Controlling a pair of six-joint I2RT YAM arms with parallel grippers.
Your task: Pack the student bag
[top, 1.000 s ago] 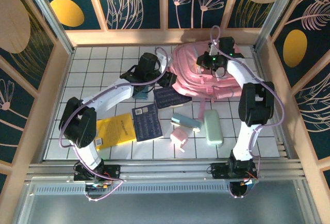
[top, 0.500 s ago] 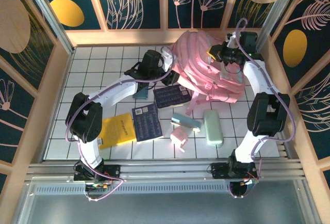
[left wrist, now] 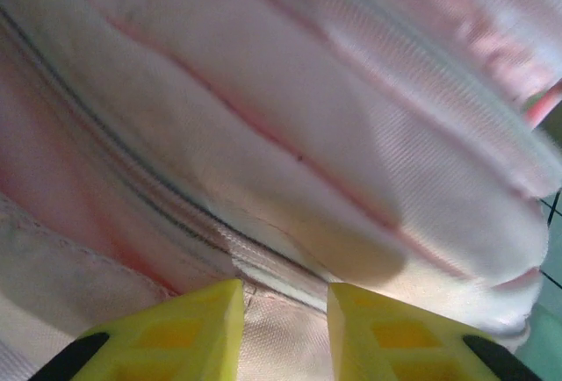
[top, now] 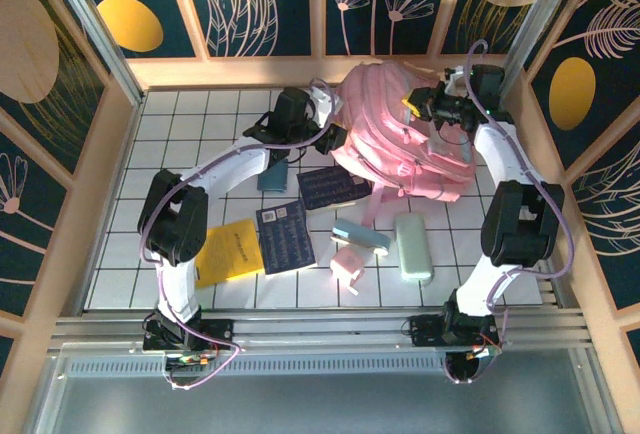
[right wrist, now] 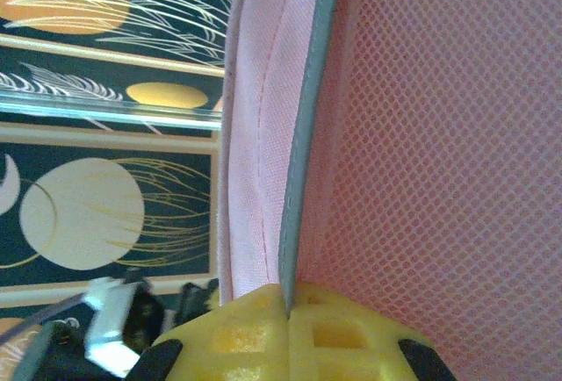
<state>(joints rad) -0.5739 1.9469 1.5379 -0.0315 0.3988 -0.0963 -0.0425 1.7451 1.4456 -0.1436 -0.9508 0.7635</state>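
Right hand [right wrist: 288,300] pinching student bag [top: 400,144], left hand [left wrist: 285,309] part-open against it, white-tiled table [top: 200,124], floral walls [top: 270,14].

Student bag [top: 400,144] pink w/ mesh; fingers [left wrist: 167,333] yellow; booklet [top: 228,251] yellow; notebook [top: 285,237] navy; case [top: 412,247] mint; table [top: 190,124] white-tiled.

Pink student bag [left wrist: 299,109] fabric up close; left gripper [left wrist: 285,315] yellow fingertips apart; zip seam [left wrist: 167,190] runs between them.
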